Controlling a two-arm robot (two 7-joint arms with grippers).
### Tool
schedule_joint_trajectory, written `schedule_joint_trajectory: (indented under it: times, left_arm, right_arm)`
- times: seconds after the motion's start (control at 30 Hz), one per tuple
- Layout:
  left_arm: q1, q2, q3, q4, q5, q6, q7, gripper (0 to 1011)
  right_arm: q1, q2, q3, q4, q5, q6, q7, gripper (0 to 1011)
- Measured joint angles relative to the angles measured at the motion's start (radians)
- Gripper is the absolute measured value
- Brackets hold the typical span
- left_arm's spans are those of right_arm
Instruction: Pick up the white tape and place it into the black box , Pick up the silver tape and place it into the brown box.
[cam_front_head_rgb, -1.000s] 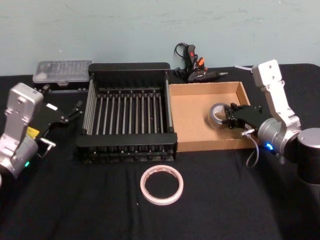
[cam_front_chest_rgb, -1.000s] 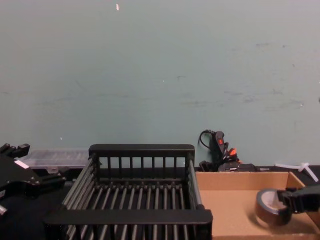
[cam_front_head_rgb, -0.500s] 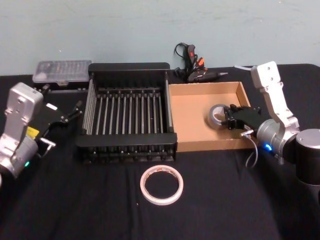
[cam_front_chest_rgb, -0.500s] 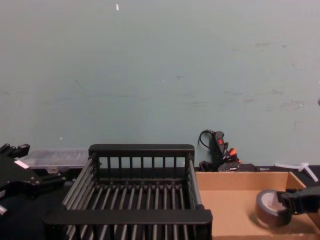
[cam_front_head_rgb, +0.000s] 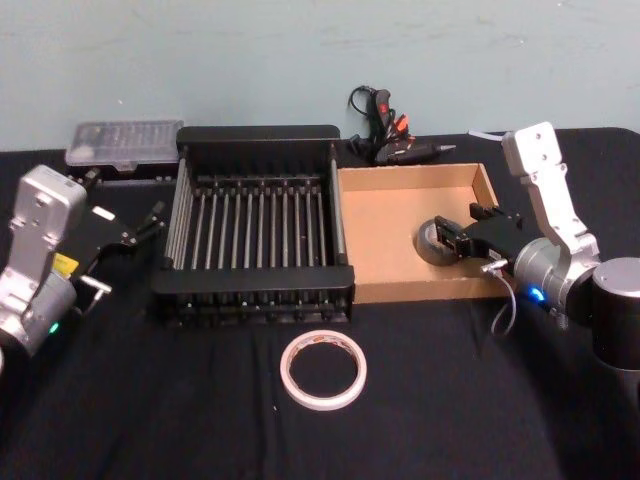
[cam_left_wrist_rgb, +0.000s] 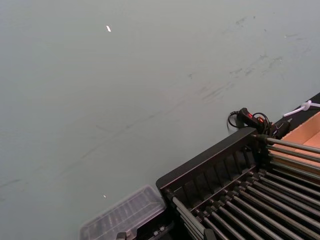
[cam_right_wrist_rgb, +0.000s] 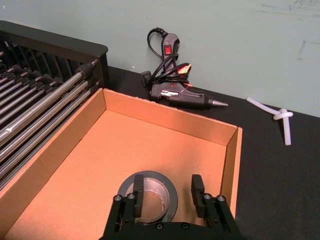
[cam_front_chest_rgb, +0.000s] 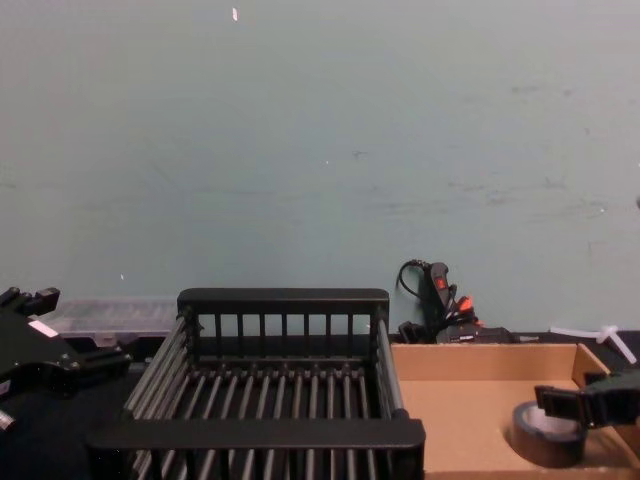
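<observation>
Head view shows the silver tape, a dark grey roll with a paler top face, lying flat on the floor of the brown box, near that box's right wall. The right gripper straddles the roll with its fingers spread apart, one inside the hole. The white tape lies on the black cloth in front of the black box, left of the brown box. Behind the brown box lies a glue gun. The left gripper hangs left of the black box, fingers wide open, holding nothing.
</observation>
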Motion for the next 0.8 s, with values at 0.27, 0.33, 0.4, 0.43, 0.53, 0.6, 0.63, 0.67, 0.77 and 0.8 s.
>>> schedule_joint_trajectory:
  times: [0.27,0.33,0.4,0.43,0.53,0.6,0.63,0.67,0.77,0.8]
  left_arm:
    - [0.000,0.000,0.000,0.000,0.000,0.000,0.000,1002]
    - [0.000,0.000,0.000,0.000,0.000,0.000,0.000,1001]
    - [0.000,0.000,0.000,0.000,0.000,0.000,0.000,1001]
    - [0.000,0.000,0.000,0.000,0.000,0.000,0.000,1001]
    - [0.000,0.000,0.000,0.000,0.000,0.000,0.000,1001]
    - [0.000,0.000,0.000,0.000,0.000,0.000,0.000,1001]
    - [0.000,0.000,0.000,0.000,0.000,0.000,0.000,1001]
    - [0.000,0.000,0.000,0.000,0.000,0.000,0.000,1001]
    - [0.000,0.000,0.000,0.000,0.000,0.000,0.000,1001]
    - [0.000,0.000,0.000,0.000,0.000,0.000,0.000,1001]
  right_arm:
    - [0.000,0.001,0.000,-0.001,0.001,0.001,0.001,808]
    - [0.000,0.001,0.000,-0.001,0.001,0.001,0.001,881]
    - [0.000,0.001,0.000,-0.001,0.001,0.001,0.001,944]
    - [0.000,0.001,0.000,-0.001,0.001,0.001,0.001,957]
    - [0.000,0.001,0.000,-0.001,0.001,0.001,0.001,1002]
    - [0.000,0.001,0.000,-0.001,0.001,0.001,0.001,1002]
    - [-0.001,0.001,0.001,-0.002,0.001,0.001,0.002,1002]
    - [-0.002,0.000,0.004,-0.004,0.002,0.000,0.006,1002]
    - [-0.006,-0.001,0.009,-0.011,0.003,-0.001,0.010,1002]
    - [-0.008,-0.001,0.012,-0.017,0.003,-0.001,0.011,1002]
